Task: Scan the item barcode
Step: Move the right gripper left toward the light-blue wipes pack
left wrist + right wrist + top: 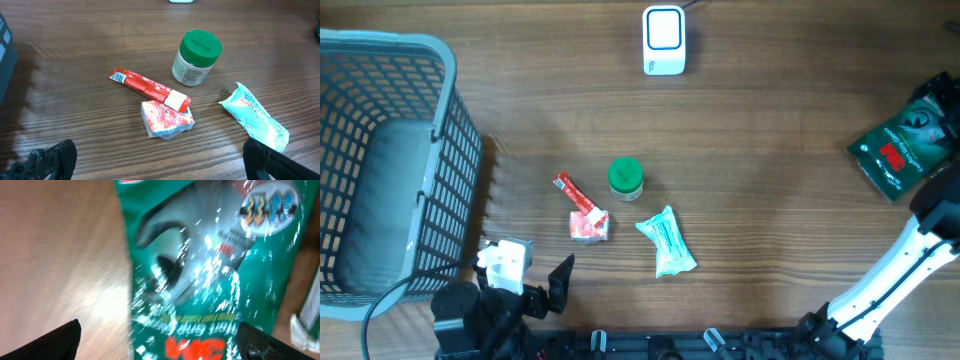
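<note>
A green 3M glove package (903, 143) lies flat at the table's right edge. My right gripper (159, 336) hangs just over it, jaws spread wide, and the package (210, 265) fills the blurred right wrist view without being pinched. The white barcode scanner (664, 40) stands at the back centre. My left gripper (532, 270) rests open at the front left with nothing between its fingers (52, 157). Ahead of it lie a red stick pack (150, 89), a red-and-white packet (166, 119), a green-lidded jar (197, 57) and a teal pouch (255, 119).
A grey mesh basket (445, 160) fills the left side, with a dark cable (395, 290) trailing past its front corner. The right arm's white link (890, 270) slants across the front right corner. Another white item (305, 325) peeks in beside the green package.
</note>
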{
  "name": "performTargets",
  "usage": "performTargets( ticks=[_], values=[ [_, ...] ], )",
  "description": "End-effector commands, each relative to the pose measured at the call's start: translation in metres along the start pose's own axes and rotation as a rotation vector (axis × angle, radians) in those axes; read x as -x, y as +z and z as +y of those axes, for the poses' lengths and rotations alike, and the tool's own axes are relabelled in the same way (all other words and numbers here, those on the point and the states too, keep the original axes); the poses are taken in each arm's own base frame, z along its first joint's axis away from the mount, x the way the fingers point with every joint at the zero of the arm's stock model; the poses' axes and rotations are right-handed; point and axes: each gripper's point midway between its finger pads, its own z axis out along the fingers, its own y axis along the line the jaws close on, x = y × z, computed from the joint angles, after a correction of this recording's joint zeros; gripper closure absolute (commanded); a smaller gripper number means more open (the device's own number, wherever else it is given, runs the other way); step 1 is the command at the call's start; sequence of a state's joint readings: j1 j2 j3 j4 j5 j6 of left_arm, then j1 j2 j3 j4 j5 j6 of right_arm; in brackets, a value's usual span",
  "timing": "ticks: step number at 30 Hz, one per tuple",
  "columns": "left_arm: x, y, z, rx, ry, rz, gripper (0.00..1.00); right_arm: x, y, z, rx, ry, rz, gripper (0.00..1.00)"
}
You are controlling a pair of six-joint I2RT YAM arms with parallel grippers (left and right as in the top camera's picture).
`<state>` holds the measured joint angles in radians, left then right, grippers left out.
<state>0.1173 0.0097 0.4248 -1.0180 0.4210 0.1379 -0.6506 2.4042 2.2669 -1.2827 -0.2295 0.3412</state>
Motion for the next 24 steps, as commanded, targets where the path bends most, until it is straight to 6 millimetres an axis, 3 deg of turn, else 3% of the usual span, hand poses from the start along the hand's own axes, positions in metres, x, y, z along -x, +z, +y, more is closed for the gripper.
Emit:
performTargets(
  ticks=[1,3,4,6,9,13,16,19,22,24],
  values=[
    [0.001,0.000,-0.002,-0.013,0.013,-0.006,0.00,-0.016,-0.122,0.048,0.187,-0.011,-0.148,0.01],
    [0.001,0.000,-0.002,-0.013,0.013,-0.005,0.00,-0.040,-0.170,0.058,0.220,-0.036,-0.190,0.00],
    [0.001,0.000,-0.002,-0.013,0.013,-0.006,0.00,-0.066,-0.208,0.064,0.236,-0.067,-0.228,0.00],
    [0.001,0.000,-0.002,-0.013,0.013,-0.005,0.00,-0.104,-0.256,0.073,0.267,-0.131,-0.292,0.00],
    [0.001,0.000,-0.002,-0.013,0.013,-0.005,0.00,-0.160,-0.313,0.081,0.314,-0.230,-0.381,0.00],
    [0.001,0.000,-0.002,-0.013,0.013,-0.005,0.00,-0.234,-0.372,0.079,0.383,-0.377,-0.512,0.00],
    [0.001,0.000,-0.002,-0.013,0.013,-0.005,0.00,-0.280,-0.401,0.072,0.438,-0.468,-0.599,0.00],
    [0.001,0.000,-0.002,-0.013,0.013,-0.005,0.00,-0.313,-0.411,0.057,0.447,-0.553,-0.657,0.00],
    [0.001,0.000,-0.002,-0.013,0.013,-0.005,0.00,-0.340,-0.402,0.038,0.445,-0.563,-0.660,0.00],
    [0.001,0.000,-0.002,-0.013,0.013,-0.006,0.00,-0.352,-0.383,0.030,0.449,-0.563,-0.614,0.00]
  ],
)
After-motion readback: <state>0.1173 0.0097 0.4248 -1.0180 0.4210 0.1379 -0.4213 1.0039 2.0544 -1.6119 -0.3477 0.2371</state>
